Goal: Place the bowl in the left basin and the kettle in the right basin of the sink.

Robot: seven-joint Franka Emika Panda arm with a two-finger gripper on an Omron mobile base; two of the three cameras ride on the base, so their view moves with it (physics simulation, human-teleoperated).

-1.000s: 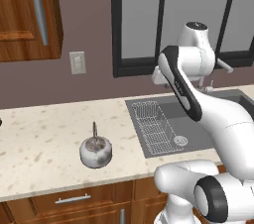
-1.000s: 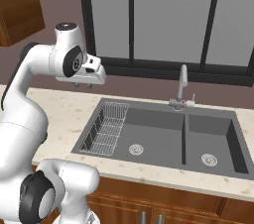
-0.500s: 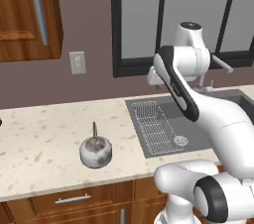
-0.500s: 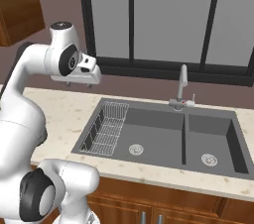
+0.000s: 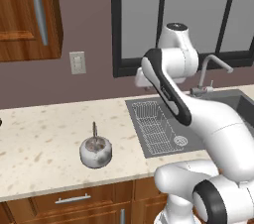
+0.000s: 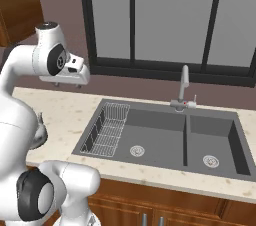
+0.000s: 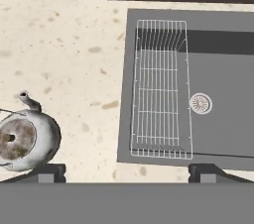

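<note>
The squat silvery kettle [image 5: 95,151] stands on the speckled counter left of the sink [image 6: 165,170], its thin handle upright. In the hand view the kettle [image 7: 23,140] lies at the lower left, just beyond the left fingertip. My gripper [image 7: 126,171] hangs high above the counter's edge by the sink, open, with nothing between its fingers. The left basin [image 6: 155,142] holds a white wire rack [image 7: 161,89] and a round drain [image 7: 201,103]. The narrower right basin [image 6: 212,140] is bare except for its drain. The bowl is out of view.
A curved chrome faucet [image 6: 184,87] rises behind the divider between the basins. A dark-framed window [image 6: 150,20] runs along the back wall. A wooden wall cabinet [image 5: 27,15] hangs at the upper left, with a wall switch [image 5: 77,62] beside it.
The arm's upper part and hand have swung left, from above the sink toward the counter side. The kettle has stayed in place.
</note>
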